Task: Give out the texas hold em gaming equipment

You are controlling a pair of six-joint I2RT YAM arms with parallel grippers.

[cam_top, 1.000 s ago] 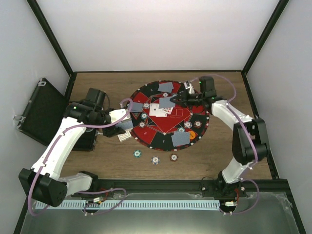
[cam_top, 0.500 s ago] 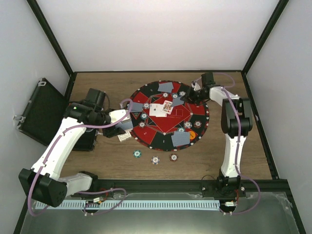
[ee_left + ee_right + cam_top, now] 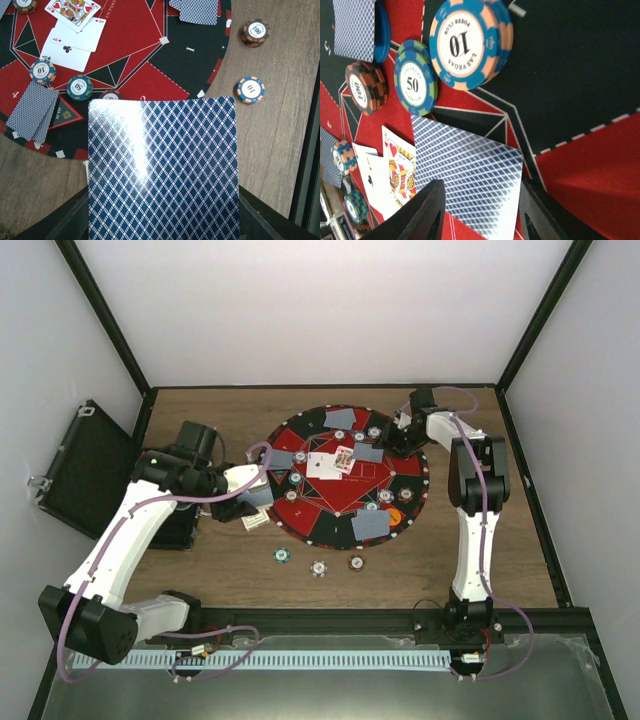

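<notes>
My left gripper (image 3: 164, 212) holds blue-backed playing cards (image 3: 162, 170) that fill the left wrist view and hide its fingertips. In the top view it (image 3: 252, 505) hovers at the round mat's (image 3: 340, 498) left edge. My right gripper (image 3: 481, 187) is open, its fingers either side of a face-down card (image 3: 470, 185) that lies on the mat and partly over a king of hearts (image 3: 400, 175). That card (image 3: 368, 453) is just left of the right gripper (image 3: 392, 443). Chips marked 10 (image 3: 467, 42), 50 (image 3: 414, 82) and 100 (image 3: 364, 92) stand beyond it.
Three chips (image 3: 283, 556) (image 3: 319, 568) (image 3: 356, 563) lie on the wood in front of the mat. Face-up cards (image 3: 320, 466) sit at the mat's centre, with face-down cards (image 3: 371, 524) and chips around its rim. An open black case (image 3: 85, 470) stands at the left wall.
My right gripper drew back from the mat's centre toward its far right edge, set the face-down card down and opened. The left arm has not moved.
</notes>
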